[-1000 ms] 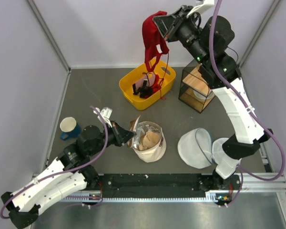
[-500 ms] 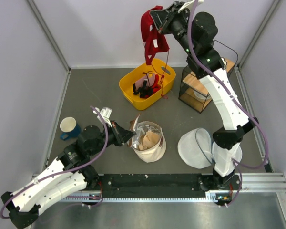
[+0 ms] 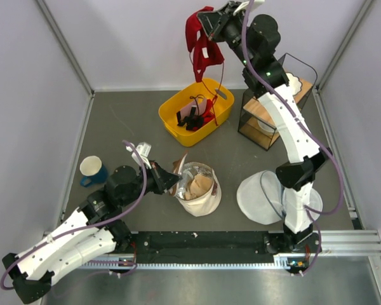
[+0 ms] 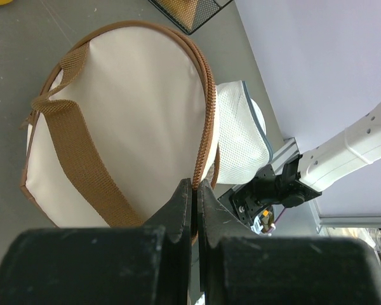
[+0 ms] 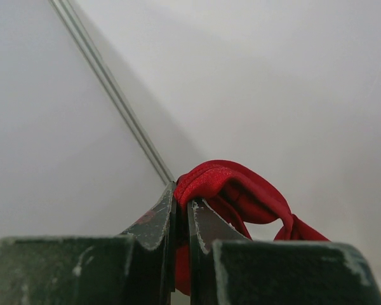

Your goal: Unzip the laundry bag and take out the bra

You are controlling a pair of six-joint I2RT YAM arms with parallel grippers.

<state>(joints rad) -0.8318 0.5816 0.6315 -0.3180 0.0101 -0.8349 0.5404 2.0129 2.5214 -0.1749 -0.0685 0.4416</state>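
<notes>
**Bra out and held high, bag pinned open**

Your right pincer (image 3: 212, 27) is shut on the red bra (image 3: 200, 47), holding it high above the yellow bin (image 3: 174, 121) at the far side of the table (image 3: 114, 127). The height looks deliberate. The straps dangle long toward the bin, and a lower hold would likely drag them through what lies in it.

Your left pincer (image 3: 170, 180) is clamped on the bag (image 3: 202, 202) at the brown zip band (image 4: 206, 108) of its lid. That grip stands the flap up on the left and holds the mouth wide. The wrist view is too tight to say whether it nips the slider or only the band.

The bag sits near centre, open, with its silvery lining showing. Both steps look done to me, so what's left is a place to set the bra down.
</notes>
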